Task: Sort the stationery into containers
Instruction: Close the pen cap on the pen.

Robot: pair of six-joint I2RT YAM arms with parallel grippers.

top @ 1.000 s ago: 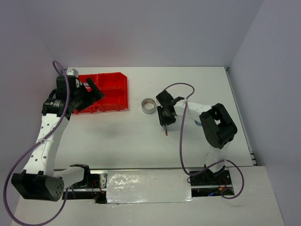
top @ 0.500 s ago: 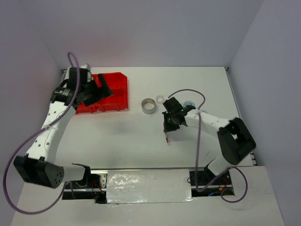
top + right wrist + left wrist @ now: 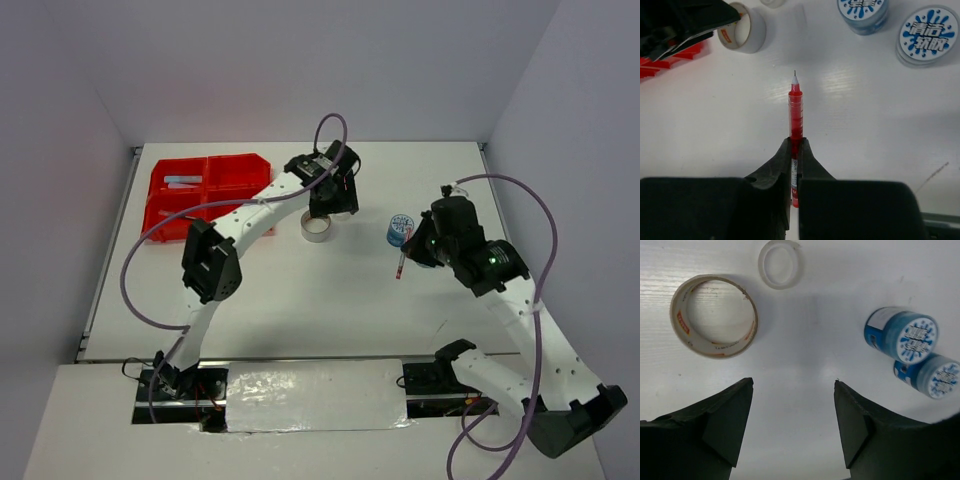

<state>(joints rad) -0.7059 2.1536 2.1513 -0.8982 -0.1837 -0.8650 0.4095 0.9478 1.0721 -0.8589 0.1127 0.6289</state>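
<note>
My right gripper (image 3: 796, 142) is shut on a red pen (image 3: 796, 107), whose tip points away from me above the table; from above, the pen (image 3: 399, 268) sticks out of the gripper (image 3: 412, 250) near a blue-white tub (image 3: 401, 229). My left gripper (image 3: 793, 385) is open and empty over bare table. Ahead of it lie a grey tape ring (image 3: 715, 315), a clear tape ring (image 3: 781, 263) and two tubs (image 3: 902, 333) (image 3: 935, 375). In the top view it (image 3: 333, 205) hangs just behind the grey ring (image 3: 318, 228). The red containers (image 3: 205, 190) stand at the far left.
A light-blue stick (image 3: 182, 181) lies in the bin's back left compartment. The left arm stretches diagonally across the table's middle. Purple cables loop over both arms. Side walls close the table at left and right.
The left arm swung from the red bin to the middle, over the tape rings. The right gripper shut on the red pen and carried it up and to the right.
</note>
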